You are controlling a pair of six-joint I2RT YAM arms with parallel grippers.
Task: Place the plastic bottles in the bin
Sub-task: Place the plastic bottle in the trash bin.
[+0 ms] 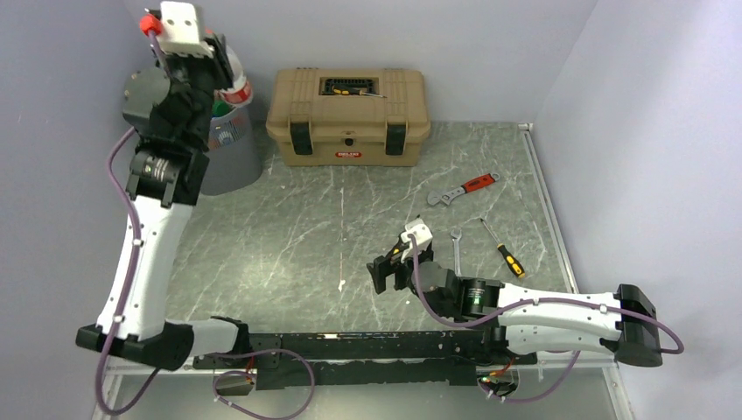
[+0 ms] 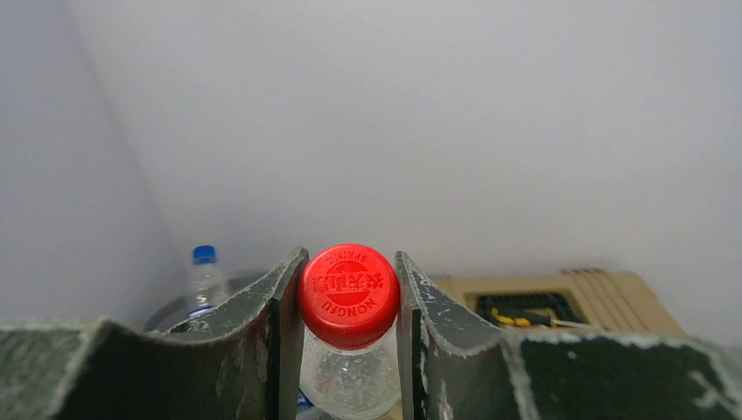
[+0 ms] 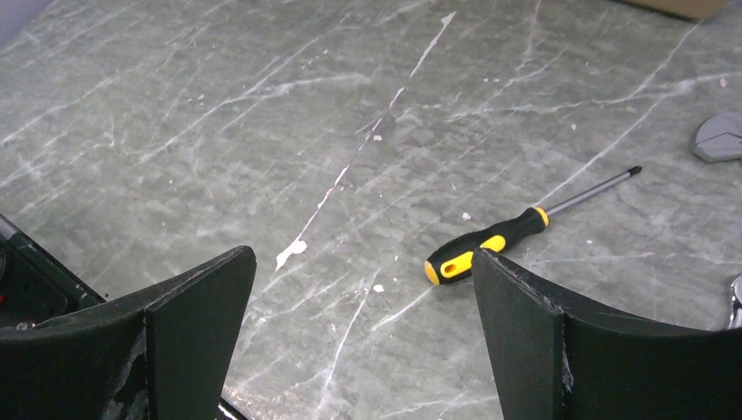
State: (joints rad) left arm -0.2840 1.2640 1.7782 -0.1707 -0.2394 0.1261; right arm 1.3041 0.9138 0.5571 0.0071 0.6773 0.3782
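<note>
My left gripper (image 1: 226, 66) is raised at the far left, above the round grey bin (image 1: 234, 156). It is shut on a clear plastic bottle (image 2: 348, 350), its fingers (image 2: 282, 289) squeezing the neck just under the red cap (image 2: 348, 293). In the top view that bottle (image 1: 238, 86) shows a red-white label and hangs over the bin's mouth. Another clear bottle with a blue cap (image 2: 206, 276) stands inside the bin (image 2: 175, 311). My right gripper (image 1: 385, 273) sits low over the table's middle, open, with only bare table between its jaws (image 3: 363, 289).
A tan toolbox (image 1: 348, 118) stands at the back, right of the bin. A red-handled wrench (image 1: 464, 187), a small spanner (image 1: 456, 248) and a black-yellow screwdriver (image 1: 503, 249) lie right of my right gripper; the screwdriver (image 3: 490, 245) lies just past its right finger.
</note>
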